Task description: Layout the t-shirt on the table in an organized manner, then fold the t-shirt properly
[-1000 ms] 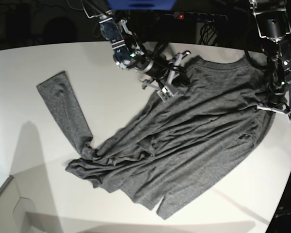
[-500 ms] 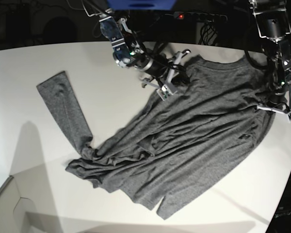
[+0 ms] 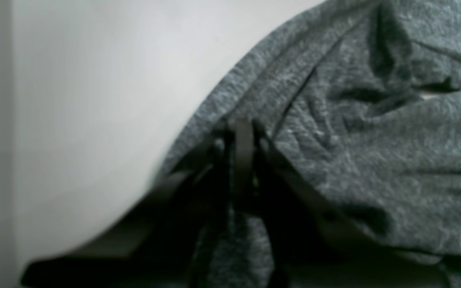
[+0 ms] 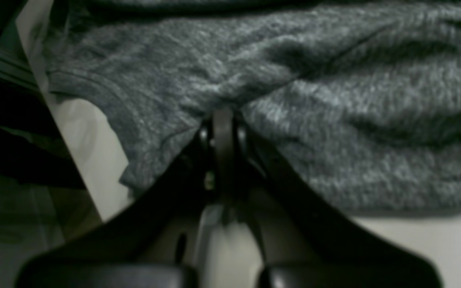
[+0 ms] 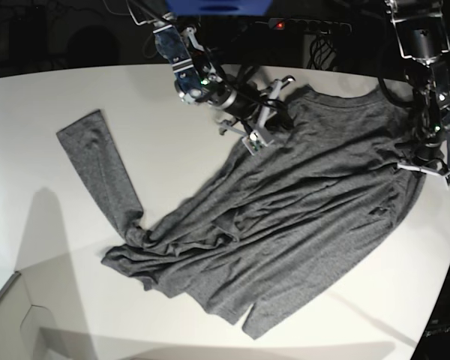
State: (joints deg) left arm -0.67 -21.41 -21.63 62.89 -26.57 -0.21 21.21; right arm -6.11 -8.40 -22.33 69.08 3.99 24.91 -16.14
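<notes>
T-shirt (image 5: 300,202) lies rumpled on table (image 5: 172,165), one sleeve stretched out flat, the other not visible. Right gripper (image 5: 274,112) pinched shut on fabric near the collar; left gripper (image 5: 427,163) clamped on the shirt's edge. Wrist views blurry, fingertips buried in cloth.

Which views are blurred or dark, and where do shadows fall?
Left wrist view: soft focus, the fingers a dark blur against the t-shirt. Right wrist view: dim, grainy. Base view: sharper, curved by the lens, with soft grey shadows on the table at lower left.
</notes>
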